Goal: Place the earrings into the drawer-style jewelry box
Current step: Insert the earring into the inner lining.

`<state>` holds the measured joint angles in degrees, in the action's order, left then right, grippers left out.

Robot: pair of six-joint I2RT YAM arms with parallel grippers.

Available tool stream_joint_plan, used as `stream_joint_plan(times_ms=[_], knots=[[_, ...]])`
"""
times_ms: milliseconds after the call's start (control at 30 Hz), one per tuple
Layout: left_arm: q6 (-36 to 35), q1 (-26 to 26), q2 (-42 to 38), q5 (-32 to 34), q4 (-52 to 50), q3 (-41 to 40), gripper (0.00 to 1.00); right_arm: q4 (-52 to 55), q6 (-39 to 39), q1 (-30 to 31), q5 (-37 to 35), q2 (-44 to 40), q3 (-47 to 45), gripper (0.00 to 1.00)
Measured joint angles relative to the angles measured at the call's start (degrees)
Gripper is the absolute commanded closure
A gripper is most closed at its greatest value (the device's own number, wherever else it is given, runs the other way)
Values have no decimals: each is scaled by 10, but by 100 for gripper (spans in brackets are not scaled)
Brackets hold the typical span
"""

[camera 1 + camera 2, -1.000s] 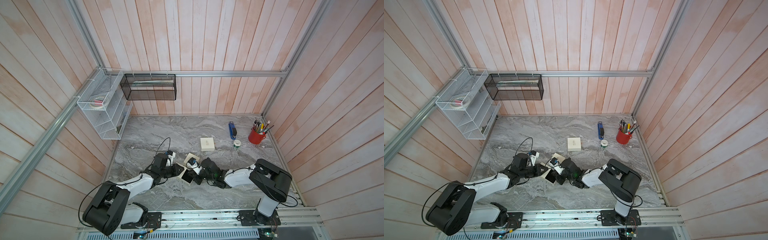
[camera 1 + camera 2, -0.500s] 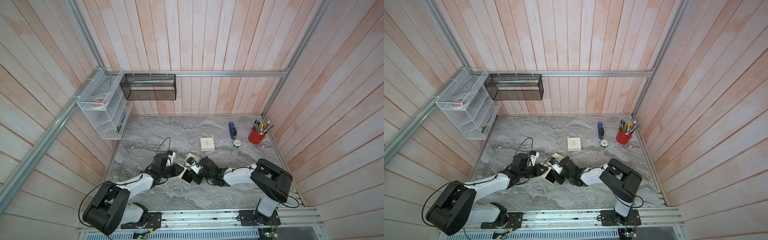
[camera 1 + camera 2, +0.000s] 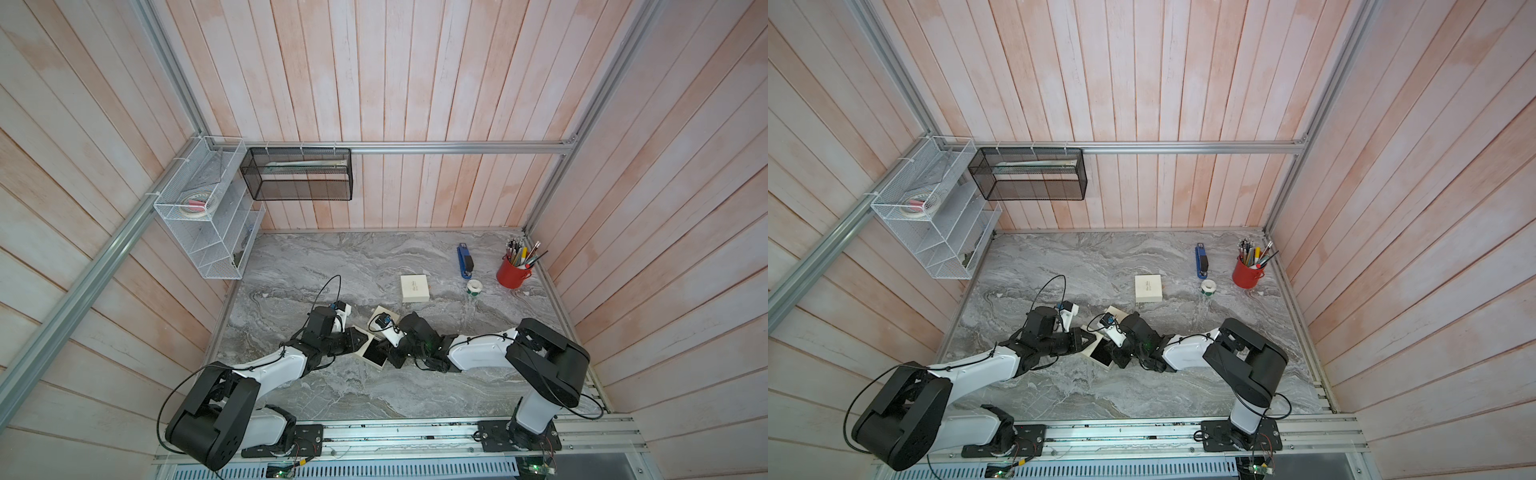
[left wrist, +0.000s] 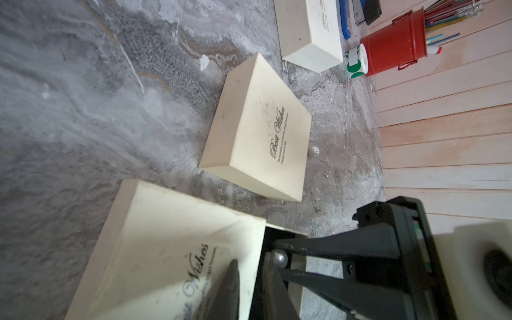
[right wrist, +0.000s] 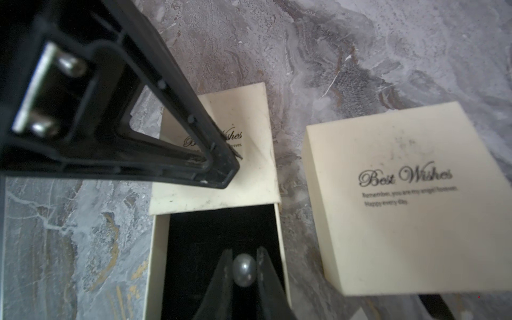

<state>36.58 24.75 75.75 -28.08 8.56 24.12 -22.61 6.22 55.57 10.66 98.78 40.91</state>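
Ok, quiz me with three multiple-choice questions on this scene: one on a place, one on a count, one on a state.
1. What is the pearl earring in the right hand held over?
A the stapler; B the red cup; C the open drawer
2. How many cream boxes show in the left wrist view?
A two; B three; C four
3. That drawer is:
A pulled out of its sleeve; B pushed fully in; C upside down

Answers:
C, the pinched pearl hangs above the drawer's black lining.
B, three cream boxes lie on the marble.
A, the black lining lies exposed beyond the sleeve's edge.
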Motion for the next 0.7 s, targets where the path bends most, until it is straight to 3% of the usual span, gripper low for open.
stream_joint_plan(times_ms=[700], knots=[[-4,0,0,0,-1,1,81,86,-15,-1,8,26,60,100]])
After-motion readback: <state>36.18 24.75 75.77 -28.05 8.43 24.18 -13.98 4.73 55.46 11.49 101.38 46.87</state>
